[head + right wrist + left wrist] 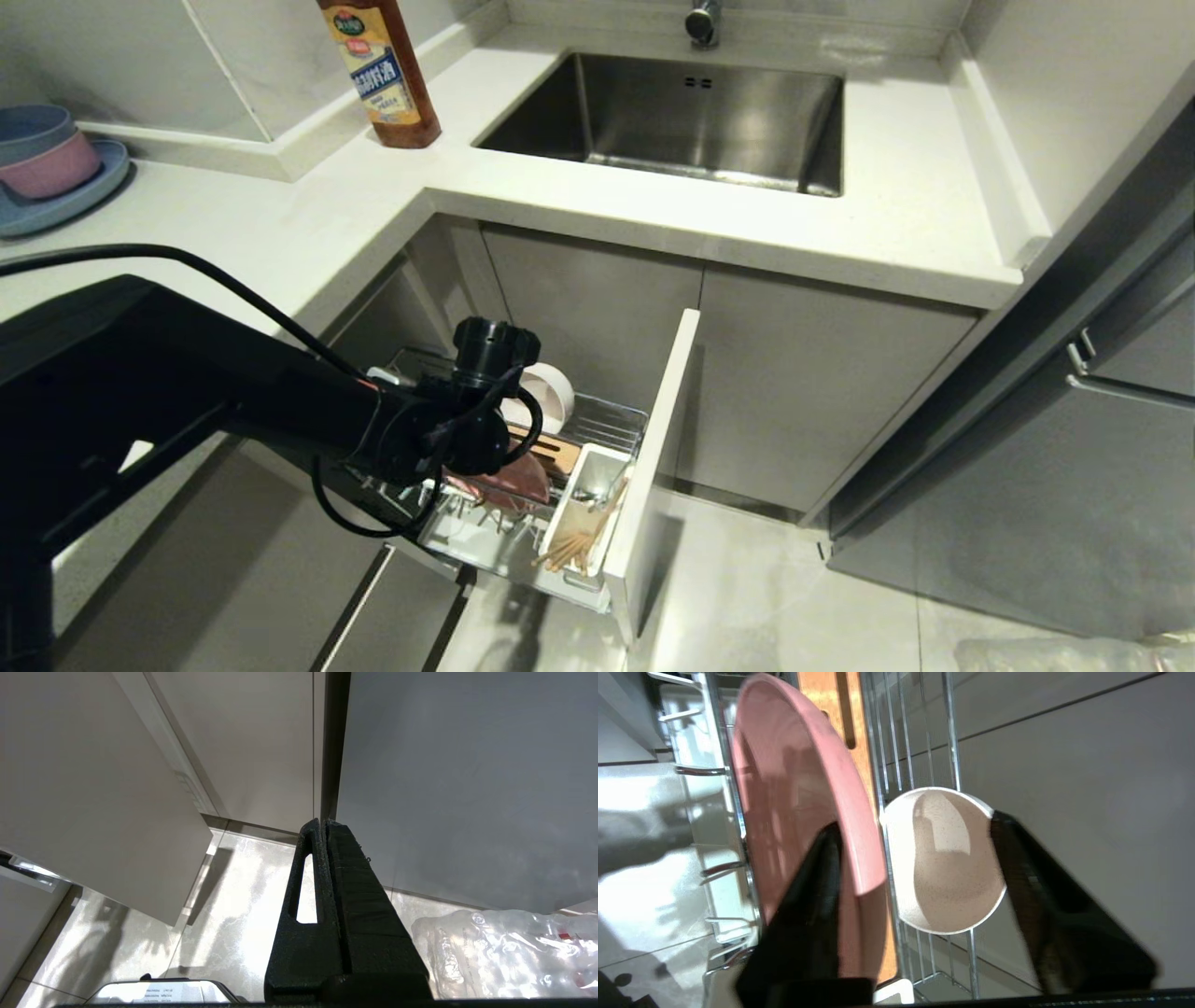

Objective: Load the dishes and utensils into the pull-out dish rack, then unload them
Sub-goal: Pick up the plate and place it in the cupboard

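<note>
Left hand closest, spread wide and gripping nothing: one finger across the face of the pink plate, the other just past the rim of the cream bowl. Plate standing on edge in the pull-out dish rack, beside the wooden block; bowl on edge just beyond it. Chopsticks leaning in the white utensil cup at the front; spoon too hard to pick out there.

Probably a letting-go after seating the plate, or the start of lifting it out; cannot tell which. Either way: keep the fingers wide, move straight along the plate's own plane, avoid nudging the rim or tipping the bowl. If gripping, close on the plate alone.

Right hand shut, parked low over the floor.
</note>
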Tool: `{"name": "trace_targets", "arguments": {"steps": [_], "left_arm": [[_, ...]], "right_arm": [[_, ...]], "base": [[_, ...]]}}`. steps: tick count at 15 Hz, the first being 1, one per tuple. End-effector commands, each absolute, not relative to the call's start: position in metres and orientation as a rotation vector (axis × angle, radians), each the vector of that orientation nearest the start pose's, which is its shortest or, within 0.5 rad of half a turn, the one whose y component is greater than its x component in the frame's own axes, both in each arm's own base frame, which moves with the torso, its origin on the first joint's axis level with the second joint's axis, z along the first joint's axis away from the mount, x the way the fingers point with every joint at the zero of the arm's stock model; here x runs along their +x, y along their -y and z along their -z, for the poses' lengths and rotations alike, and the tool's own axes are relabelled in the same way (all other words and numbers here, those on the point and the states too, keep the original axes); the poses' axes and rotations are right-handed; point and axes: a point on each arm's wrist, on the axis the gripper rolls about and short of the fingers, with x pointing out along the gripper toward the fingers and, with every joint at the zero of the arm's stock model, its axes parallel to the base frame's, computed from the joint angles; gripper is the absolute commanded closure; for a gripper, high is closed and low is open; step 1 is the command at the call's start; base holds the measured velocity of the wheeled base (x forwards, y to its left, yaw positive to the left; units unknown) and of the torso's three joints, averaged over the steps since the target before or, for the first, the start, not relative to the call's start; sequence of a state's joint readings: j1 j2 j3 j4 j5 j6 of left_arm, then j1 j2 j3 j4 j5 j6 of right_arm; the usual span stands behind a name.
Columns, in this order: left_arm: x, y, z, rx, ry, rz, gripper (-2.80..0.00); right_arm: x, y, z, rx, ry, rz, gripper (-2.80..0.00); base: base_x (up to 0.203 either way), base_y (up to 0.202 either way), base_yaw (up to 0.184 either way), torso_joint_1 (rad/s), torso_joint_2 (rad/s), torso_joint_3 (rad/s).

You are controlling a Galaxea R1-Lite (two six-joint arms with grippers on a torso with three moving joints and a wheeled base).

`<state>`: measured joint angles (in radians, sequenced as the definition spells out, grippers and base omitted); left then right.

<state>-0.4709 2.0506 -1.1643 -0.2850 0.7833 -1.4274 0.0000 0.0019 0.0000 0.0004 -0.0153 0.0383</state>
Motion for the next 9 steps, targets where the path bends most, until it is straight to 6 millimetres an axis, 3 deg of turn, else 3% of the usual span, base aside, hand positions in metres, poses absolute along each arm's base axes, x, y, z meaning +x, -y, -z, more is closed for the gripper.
{"name": "trace_targets", "arguments": {"steps": [1,9], "left_arm": [[0.35,0.161,-0.129,-1.04,-0.17,-0.575,-2.8],[0.328,0.161,-0.151,-0.97,-0.189,-0.613,-2.8]], "right_arm": [[-0.022,0.0,-0.075,0.038,-0.005,0.015,0.0],[-0.022,0.0,-0.075,0.038,-0.004,0.015,0.0]], "base": [[0.0,0.0,0.0,0.0,0.0,0.0],[0.0,0.0,0.0,0.0,0.0,0.0]]}}
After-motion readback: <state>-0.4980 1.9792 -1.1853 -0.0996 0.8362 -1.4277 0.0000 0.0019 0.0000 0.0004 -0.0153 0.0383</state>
